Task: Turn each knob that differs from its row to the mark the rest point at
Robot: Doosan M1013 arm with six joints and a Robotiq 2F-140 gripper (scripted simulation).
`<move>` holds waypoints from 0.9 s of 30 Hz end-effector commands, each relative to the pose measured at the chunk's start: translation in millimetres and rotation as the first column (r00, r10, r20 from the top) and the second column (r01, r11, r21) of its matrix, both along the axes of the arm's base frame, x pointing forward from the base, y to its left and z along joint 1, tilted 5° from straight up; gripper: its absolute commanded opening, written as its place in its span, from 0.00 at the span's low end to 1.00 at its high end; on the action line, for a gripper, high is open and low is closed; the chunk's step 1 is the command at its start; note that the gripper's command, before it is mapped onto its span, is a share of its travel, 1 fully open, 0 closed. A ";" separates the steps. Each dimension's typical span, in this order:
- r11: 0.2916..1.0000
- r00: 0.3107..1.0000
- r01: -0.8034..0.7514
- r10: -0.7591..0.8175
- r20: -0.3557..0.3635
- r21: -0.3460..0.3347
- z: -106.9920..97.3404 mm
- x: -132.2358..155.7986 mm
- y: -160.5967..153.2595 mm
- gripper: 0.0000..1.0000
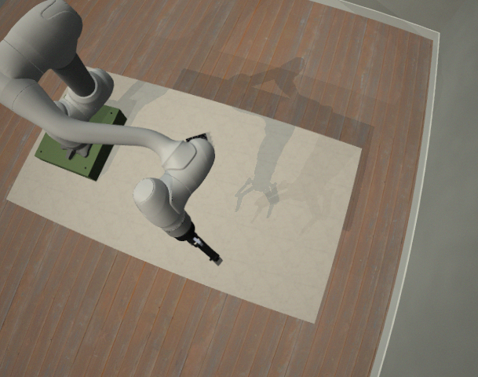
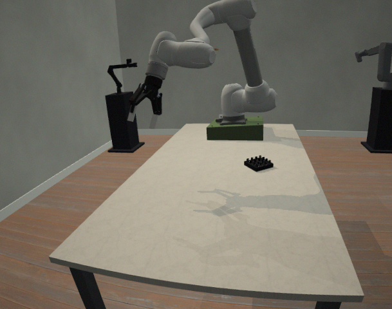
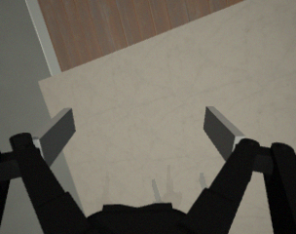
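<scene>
The gripper is wide open and holds nothing; the box looks hard, so pinch one small knob's sides.

We are seeing even, soft light throwing pale overlapping arm shadows across the table toward three o'clock; edges are bowing slightly, everything staying mildly soft.

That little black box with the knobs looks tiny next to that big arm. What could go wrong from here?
1. The open gripper hangs high near the table's left edge, far from the knob box, so it has a long approach to aim well.
2. The knobs stand close together; the wide fingers might nudge a neighbouring knob.
3. The box looks small and light, so a push could slide or tip it.
</scene>
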State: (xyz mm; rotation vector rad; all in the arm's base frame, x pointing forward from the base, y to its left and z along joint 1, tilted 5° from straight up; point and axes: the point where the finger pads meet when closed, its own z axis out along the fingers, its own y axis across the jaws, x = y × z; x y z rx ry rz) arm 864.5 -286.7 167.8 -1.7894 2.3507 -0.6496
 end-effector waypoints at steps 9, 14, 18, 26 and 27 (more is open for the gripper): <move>0.916 0.906 -0.400 0.391 -0.159 -0.029 -43.8 -21.4 103.9 1.00; 0.826 0.808 -0.564 0.545 -0.225 -0.022 -62.4 -36.2 148.3 1.00; 0.733 0.706 -0.681 0.653 -0.273 -0.008 -76.8 -50.1 182.7 1.00; 0.522 0.481 -0.852 0.807 -0.344 0.034 -101.5 -79.7 242.1 1.00; 0.490 0.446 -0.871 0.823 -0.352 0.041 -104.8 -84.3 250.0 1.00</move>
